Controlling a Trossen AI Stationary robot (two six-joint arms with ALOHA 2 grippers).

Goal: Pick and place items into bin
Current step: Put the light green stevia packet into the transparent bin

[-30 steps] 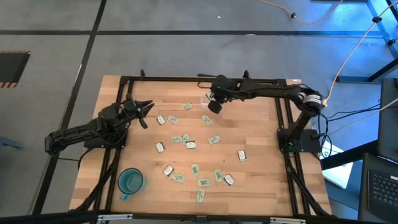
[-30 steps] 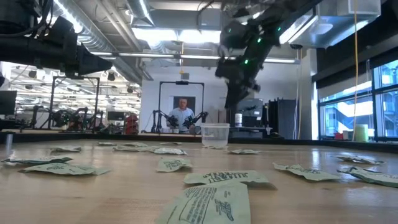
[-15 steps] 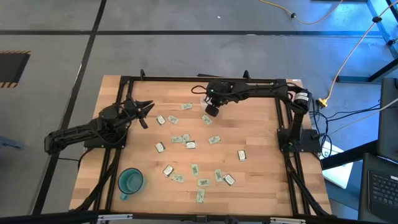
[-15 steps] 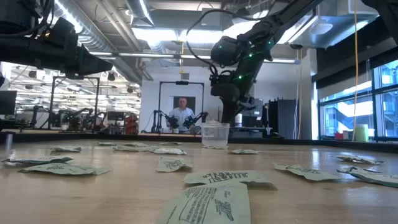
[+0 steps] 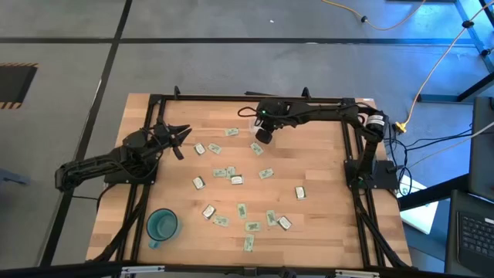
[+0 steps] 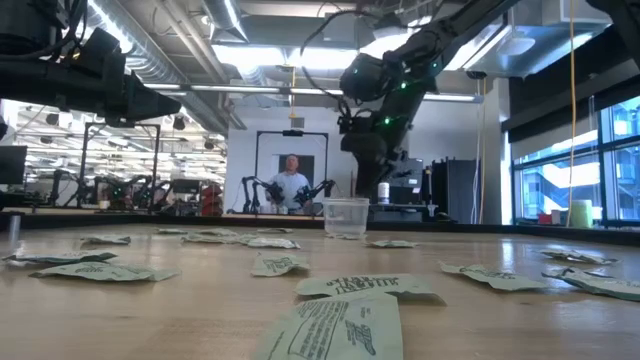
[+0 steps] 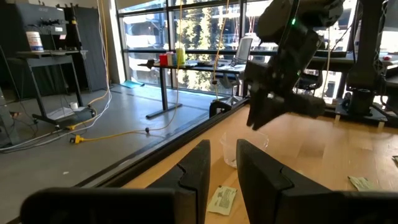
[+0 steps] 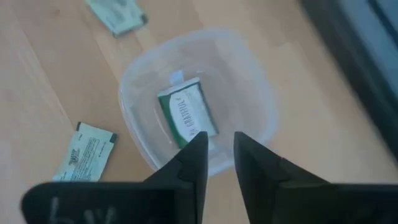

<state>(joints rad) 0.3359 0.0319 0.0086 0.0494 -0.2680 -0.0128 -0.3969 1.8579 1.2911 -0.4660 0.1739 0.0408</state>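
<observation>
The clear bin (image 5: 257,121) stands on the table near its far edge, and one pale green packet (image 8: 186,115) lies flat on its floor. My right gripper (image 8: 221,143) hangs just above the bin (image 6: 346,215), pointing steeply down, open with nothing between its fingers. Several other packets (image 5: 231,176) lie flat across the middle and near part of the table. My left gripper (image 5: 183,141) waits at the table's left, level and open, holding nothing.
A teal cup (image 5: 162,224) stands at the near left corner. Two packets (image 8: 87,152) (image 8: 118,15) lie on the wood right beside the bin. A black frame (image 5: 231,98) runs round the table's edges. In the low view a person shows in the room beyond.
My right arm has dipped, bringing its gripper a little lower and slightly toward the table's left, over the bin.
</observation>
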